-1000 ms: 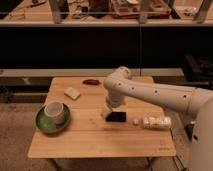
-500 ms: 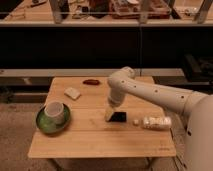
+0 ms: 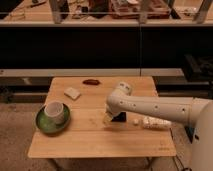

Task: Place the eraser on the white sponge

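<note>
Camera view, one table (image 3: 100,145), entries as follows

Gripper (image 3: 110,118): mine, low over the middle of the table, pointed down, jaws spread wide with nothing in them. It stood at the left edge of the eraser; touching or just clear, I could not tell.

Eraser (image 3: 120,116): black slab, lay flat on the wood, partly hidden behind my wrist.

Sponge (image 3: 72,92): pale block, far-left part of the table, well apart from the eraser, top bare.

Step in hand, as I judged: the approach to the pick. The eraser was not yet grasped and none of the placing was done.

Next move called for: shift right to straddle the slab, come down and close on it low, since it lay so thin. Then lift, carry left and back, and set it level on a small soft top.

Others:
- cup (image 3: 54,111) on a green plate (image 3: 42,127), left side, near the carry path but in front of it
- brown oblong (image 3: 91,81), far edge
- white cube (image 3: 135,121), near the eraser's right
- pale thing (image 3: 155,122), lying down beyond the cube, kind unclear

In the way: the cube could be nudged by a finger; nothing lay between eraser and sponge
</note>
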Controlling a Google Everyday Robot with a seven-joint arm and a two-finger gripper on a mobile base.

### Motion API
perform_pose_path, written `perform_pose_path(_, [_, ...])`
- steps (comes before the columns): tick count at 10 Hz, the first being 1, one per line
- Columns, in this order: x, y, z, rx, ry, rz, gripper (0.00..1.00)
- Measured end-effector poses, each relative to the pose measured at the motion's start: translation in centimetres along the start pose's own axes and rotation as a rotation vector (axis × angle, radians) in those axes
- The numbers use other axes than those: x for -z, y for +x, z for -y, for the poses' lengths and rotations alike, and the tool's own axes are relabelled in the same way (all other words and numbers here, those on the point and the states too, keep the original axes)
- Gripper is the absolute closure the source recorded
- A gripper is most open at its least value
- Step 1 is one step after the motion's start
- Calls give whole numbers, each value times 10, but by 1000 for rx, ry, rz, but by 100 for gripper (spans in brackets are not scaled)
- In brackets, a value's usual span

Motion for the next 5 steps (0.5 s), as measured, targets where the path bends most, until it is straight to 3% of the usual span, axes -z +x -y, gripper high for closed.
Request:
perform_pose_path(1, [-4,-3,-1,-3,-19,2,20])
perform_pose_path(2, [-5,-1,0,-5,-7,7,20])
perform_pose_path(4, [-11,-6,-6,-39,87,23,20])
perform_pose_path(5, [-13,-10,-11,-66,109,29,20])
